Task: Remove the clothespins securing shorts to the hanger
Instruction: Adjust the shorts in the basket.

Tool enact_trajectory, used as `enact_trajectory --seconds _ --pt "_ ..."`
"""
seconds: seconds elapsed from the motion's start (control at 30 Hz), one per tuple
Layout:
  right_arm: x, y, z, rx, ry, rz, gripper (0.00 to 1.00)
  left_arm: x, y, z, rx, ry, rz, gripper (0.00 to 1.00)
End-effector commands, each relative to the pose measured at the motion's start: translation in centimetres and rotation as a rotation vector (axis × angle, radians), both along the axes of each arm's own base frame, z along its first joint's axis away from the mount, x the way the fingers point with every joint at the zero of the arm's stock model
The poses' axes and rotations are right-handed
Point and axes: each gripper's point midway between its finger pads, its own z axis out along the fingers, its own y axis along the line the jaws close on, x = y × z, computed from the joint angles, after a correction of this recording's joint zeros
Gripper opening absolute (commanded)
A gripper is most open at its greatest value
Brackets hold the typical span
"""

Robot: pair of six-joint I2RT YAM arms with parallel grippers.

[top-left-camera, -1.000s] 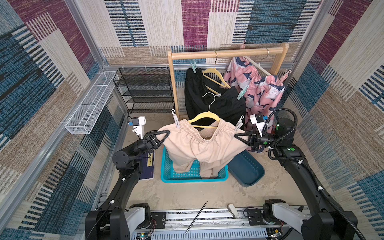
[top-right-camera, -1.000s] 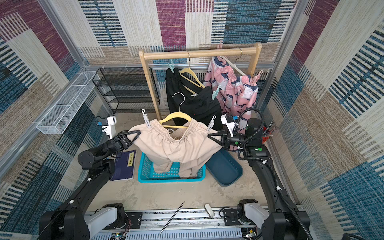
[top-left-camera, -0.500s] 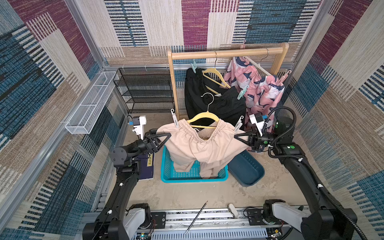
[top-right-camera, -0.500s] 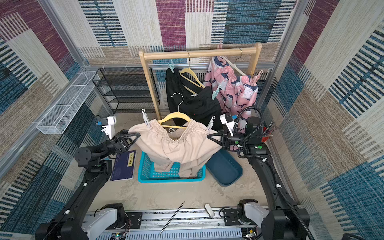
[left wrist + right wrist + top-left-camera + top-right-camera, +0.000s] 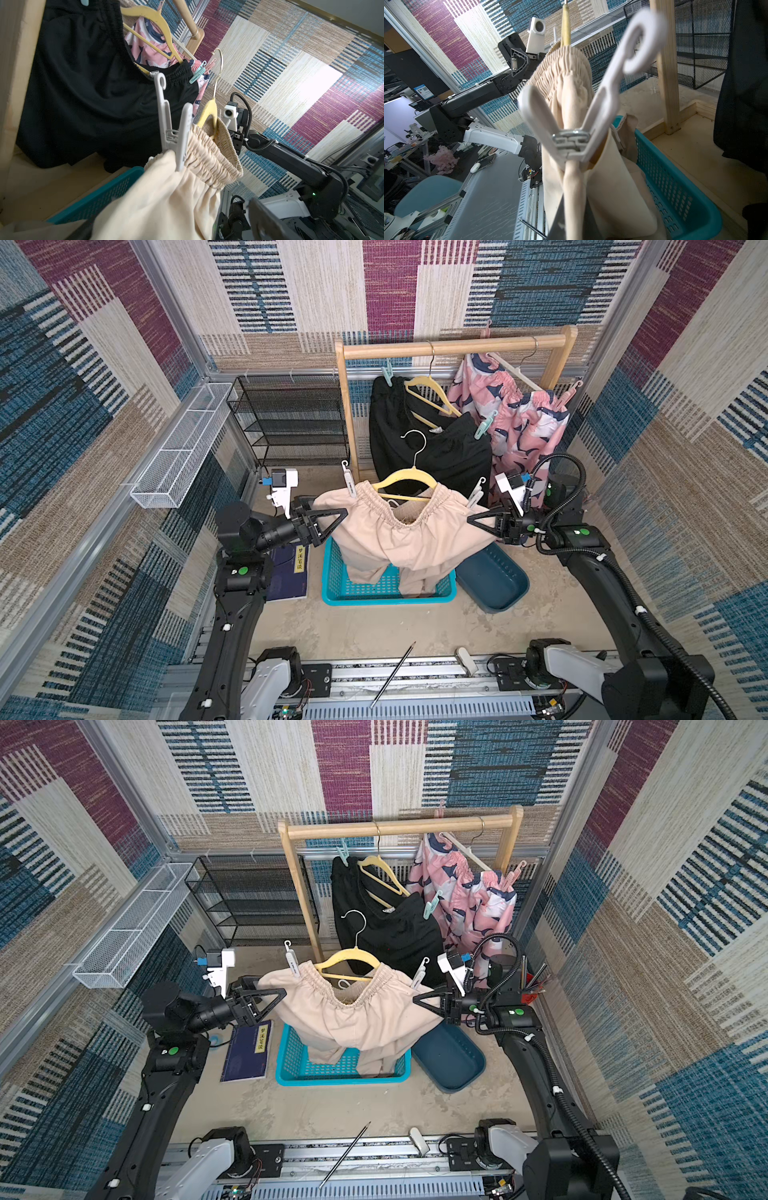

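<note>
Beige shorts (image 5: 399, 539): plain, with a gathered elastic waist. They are draped on a yellow hanger (image 5: 405, 481) held off and in front of the wooden rail (image 5: 457, 348), between the two tools, with the legs hanging down.
Left white clothespin (image 5: 349, 483): slim, hook end up, clamped at the waistband's left end. In the left wrist view (image 5: 176, 135) it bites the ruched elastic.
Right white clothespin (image 5: 476, 494): same kind, at the waistband's right end. The right wrist view (image 5: 579, 128) shows its metal spring; the hook end is blurred.
Left tool (image 5: 328, 510): released, fingers spread wide, with the shorts' left edge lying between them.
Right tool (image 5: 473, 520): clenched, pinching beige fabric just below the right white clothespin.
Black shorts (image 5: 436, 448): plain, on a tilted second yellow hanger (image 5: 432, 396) on the rail.
Upper mint clothespin (image 5: 387, 374): at the raised corner of the black waist.
Lower mint clothespin (image 5: 484, 425): at the low end of the black waistband, against the pink pair.
Pink printed shorts (image 5: 519, 427): navy and white print, on a pale hanger (image 5: 513, 375) at the rail's right end. A pink clothespin (image 5: 572, 390) sits at their right corner.
Teal basket (image 5: 386, 599): on the desk under the beige shorts, whose leg ends dip inside.
Dark blue tub (image 5: 494, 576): on the desk just beside the basket's right side, below the right tool.
Black wire shelf (image 5: 291, 418): left of the rail.
White wire basket (image 5: 178, 456): on the left wall.
</note>
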Motion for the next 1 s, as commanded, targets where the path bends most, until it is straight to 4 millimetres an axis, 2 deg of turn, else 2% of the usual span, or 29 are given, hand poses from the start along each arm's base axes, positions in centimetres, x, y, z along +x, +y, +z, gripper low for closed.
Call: enact_trajectory --seconds 0.0,0.23,0.47,0.63,0.77,0.97 --pt "-0.8 0.1 1.0 0.021 -0.033 0.040 0.00 0.6 0.4 -0.2 0.046 -0.021 0.027 0.99" --pt "-1.4 0.1 1.5 0.028 -0.039 0.052 0.00 0.9 0.9 0.4 0.080 -0.032 -0.016 0.97" --pt "-1.0 0.1 1.8 0.032 -0.036 0.054 0.00 0.6 0.7 -1.0 0.103 0.010 -0.093 0.92" --pt "-1.7 0.2 2.8 0.050 -0.055 0.102 0.00 1.5 1.2 -2.2 0.146 0.040 -0.029 0.94" --pt "-1.6 0.2 2.7 0.046 -0.048 0.102 0.00 2.4 1.9 -1.6 0.176 0.018 0.049 0.98" --pt "-1.6 0.2 1.8 0.035 -0.030 0.089 0.00 2.9 2.8 0.3 0.181 -0.031 0.108 0.99"
